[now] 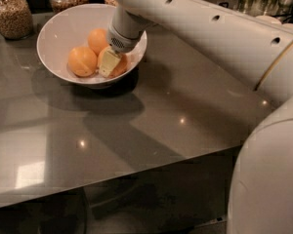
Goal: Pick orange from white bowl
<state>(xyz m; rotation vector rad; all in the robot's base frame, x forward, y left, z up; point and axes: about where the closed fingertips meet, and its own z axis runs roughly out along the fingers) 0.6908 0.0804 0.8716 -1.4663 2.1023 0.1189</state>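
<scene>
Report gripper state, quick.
Gripper: down inside the white bowl, against the rightmost orange; open, shut or holding cannot be told.

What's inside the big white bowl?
Three oranges lie in the white bowl: a left orange, a back orange and a right orange. The gripper is down in the bowl over the right orange, hiding part of it and whatever lies beneath.
</scene>
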